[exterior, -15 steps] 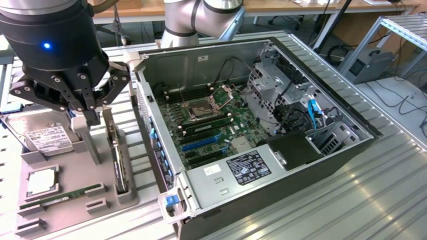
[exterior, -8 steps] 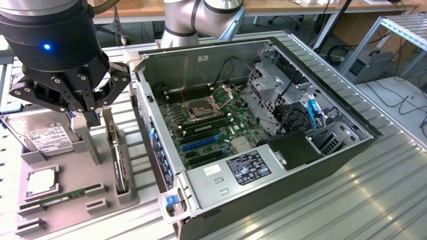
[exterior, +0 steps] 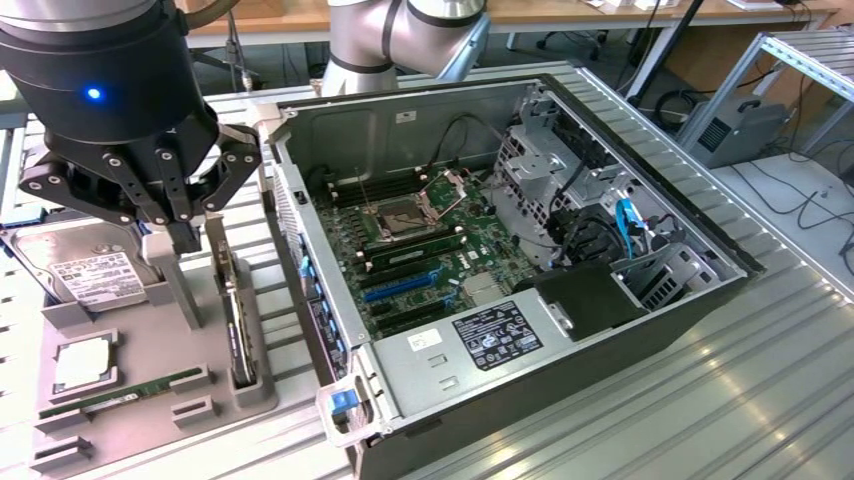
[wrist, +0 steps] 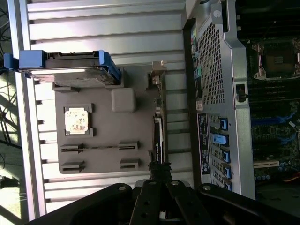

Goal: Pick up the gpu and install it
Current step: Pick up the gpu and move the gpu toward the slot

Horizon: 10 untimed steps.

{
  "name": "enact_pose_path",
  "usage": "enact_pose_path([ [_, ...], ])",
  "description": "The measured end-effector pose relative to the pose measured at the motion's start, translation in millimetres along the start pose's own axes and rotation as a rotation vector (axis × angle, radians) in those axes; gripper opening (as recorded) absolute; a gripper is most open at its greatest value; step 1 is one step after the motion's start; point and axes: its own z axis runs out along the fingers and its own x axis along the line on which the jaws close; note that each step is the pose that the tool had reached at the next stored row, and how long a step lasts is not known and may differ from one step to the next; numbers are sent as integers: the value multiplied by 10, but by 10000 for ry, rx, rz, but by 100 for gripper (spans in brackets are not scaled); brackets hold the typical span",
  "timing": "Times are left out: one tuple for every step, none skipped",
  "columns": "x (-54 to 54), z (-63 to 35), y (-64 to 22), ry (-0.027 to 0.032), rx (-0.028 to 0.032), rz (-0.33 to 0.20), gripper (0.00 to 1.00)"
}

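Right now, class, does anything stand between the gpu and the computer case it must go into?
The gpu stands on edge in the grey tray beside the open computer case. Only the wall facing the tray rises between them; the motherboard lies uncovered.

Case wall (exterior: 296, 250) just beside the gpu (exterior: 238, 318) narrows side access.

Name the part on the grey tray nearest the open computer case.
The gpu, the thin dark card on edge along the tray edge beside the case; the silver hard drive, square processor and green RAM stick sit farther off.
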Motion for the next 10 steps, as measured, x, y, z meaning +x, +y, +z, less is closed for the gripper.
enact_pose_path([
  [0, 0, 0, 0, 0, 0, 11],
  [0, 0, 0, 0, 0, 0, 11],
  [0, 0, 0, 0, 0, 0, 17],
  [0, 0, 0, 0, 0, 0, 24],
  [0, 0, 0, 0, 0, 0, 24],
  [0, 0, 0, -1, -1, 1, 29],
  [0, 0, 0, 0, 0, 0, 36],
  [0, 0, 0, 0, 0, 0, 42],
  [0, 0, 0, 0, 0, 0, 48],
  [0, 0, 0, -1, 0, 0, 48],
])
